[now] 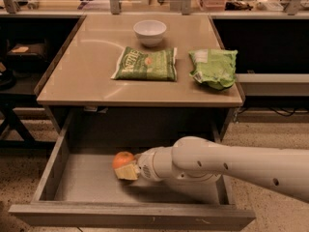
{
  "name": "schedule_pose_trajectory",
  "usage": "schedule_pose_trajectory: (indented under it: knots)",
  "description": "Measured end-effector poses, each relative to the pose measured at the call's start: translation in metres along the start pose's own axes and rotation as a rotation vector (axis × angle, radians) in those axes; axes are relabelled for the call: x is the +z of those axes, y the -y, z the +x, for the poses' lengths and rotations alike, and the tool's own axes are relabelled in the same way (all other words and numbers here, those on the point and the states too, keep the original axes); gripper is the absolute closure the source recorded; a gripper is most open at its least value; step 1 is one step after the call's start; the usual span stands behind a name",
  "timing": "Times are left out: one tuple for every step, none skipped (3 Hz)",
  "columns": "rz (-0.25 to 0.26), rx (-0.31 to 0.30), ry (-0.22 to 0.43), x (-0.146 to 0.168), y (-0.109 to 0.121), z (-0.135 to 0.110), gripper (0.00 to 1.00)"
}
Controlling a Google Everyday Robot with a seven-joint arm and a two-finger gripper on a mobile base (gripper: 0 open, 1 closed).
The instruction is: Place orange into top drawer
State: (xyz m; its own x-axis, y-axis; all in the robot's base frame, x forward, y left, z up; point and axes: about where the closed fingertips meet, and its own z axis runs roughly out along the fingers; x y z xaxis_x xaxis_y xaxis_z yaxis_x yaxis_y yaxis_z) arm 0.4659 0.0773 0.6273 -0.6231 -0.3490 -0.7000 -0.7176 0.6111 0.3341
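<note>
We see the wide, shallow grey-brown top drawer (96, 215) pulled out beneath the flat tan table (82, 76). The smooth white robot arm (231, 166) reaches in from the right, and its two-finger gripper (127, 167) sits over the drawer floor, left of centre. The gripper is closed around the small, round, glossy orange (123, 158); we make out one pale tan finger (126, 173) pressed against the fruit's near underside. The orange is inside the drawer; we cannot tell whether it touches the bottom. On the tabletop, a small white bowl (150, 31) stands far back, a flat green snack bag (146, 64) lies near the middle, and a crumpled green bag (214, 67) lies to its right.
</note>
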Motion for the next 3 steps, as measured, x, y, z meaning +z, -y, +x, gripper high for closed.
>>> schedule_pose_trajectory:
  knots:
    - [-0.005, 0.001, -0.016, 0.0092, 0.0096, 0.0033, 1.00]
    - [-0.005, 0.001, -0.016, 0.0091, 0.0095, 0.0031, 0.82]
    - [-0.006, 0.001, -0.016, 0.0091, 0.0095, 0.0031, 0.59]
